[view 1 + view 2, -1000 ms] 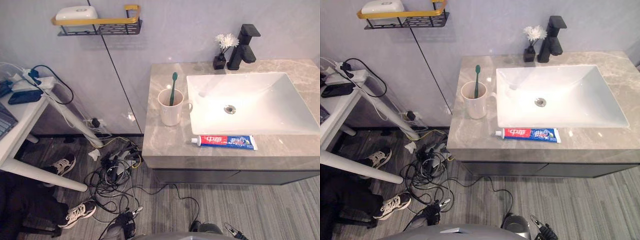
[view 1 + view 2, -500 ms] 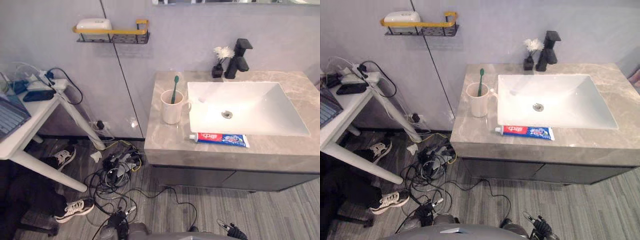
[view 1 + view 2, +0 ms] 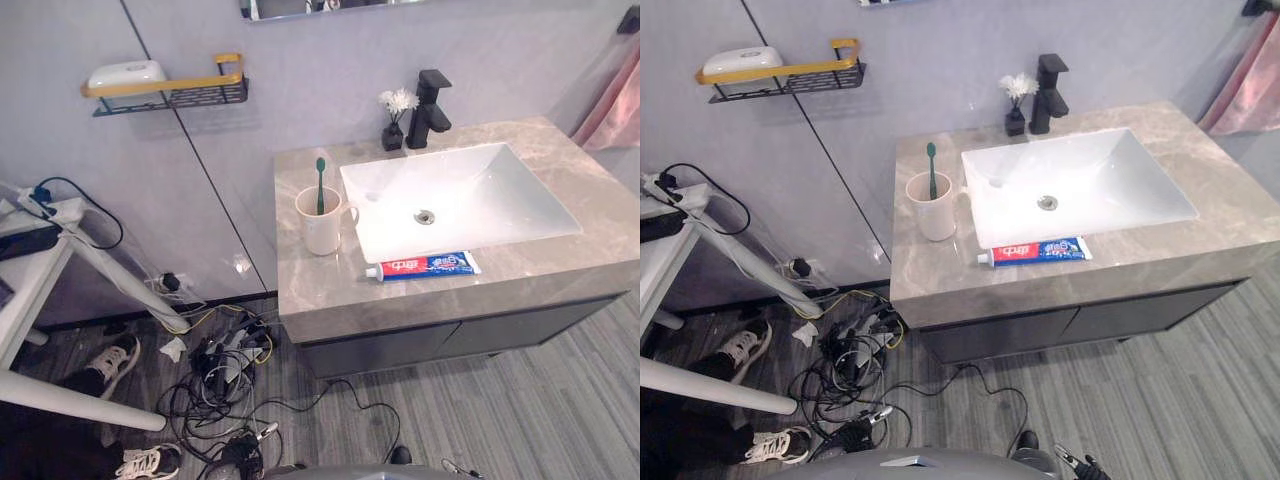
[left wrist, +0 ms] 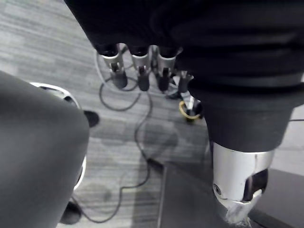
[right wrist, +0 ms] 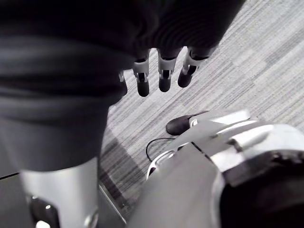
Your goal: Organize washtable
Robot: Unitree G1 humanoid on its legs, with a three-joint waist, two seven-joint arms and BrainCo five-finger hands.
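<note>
A grey stone washtable (image 3: 330,290) holds a white basin (image 3: 505,190). Left of the basin stands a cream cup (image 3: 322,224) with a green toothbrush (image 3: 320,185) upright in it. A red, white and blue toothpaste tube (image 3: 424,266) lies flat along the front edge of the basin. My left hand (image 4: 138,71) hangs over the floor with relaxed, straight fingers and holds nothing. My right hand (image 5: 161,72) hangs the same way, empty, well away from the washtable.
A black faucet (image 3: 430,95) and a small dark vase of white flowers (image 3: 395,120) stand behind the basin. A yellow wall shelf (image 3: 165,88) carries a white soap box (image 3: 125,74). A white side table (image 3: 40,240), tangled cables (image 3: 225,360), a person's shoe (image 3: 100,365) and a pink towel (image 3: 612,95) are nearby.
The camera has shifted, so the washtable sits smaller and further left in the picture. The cup, toothbrush and toothpaste lie as before.
</note>
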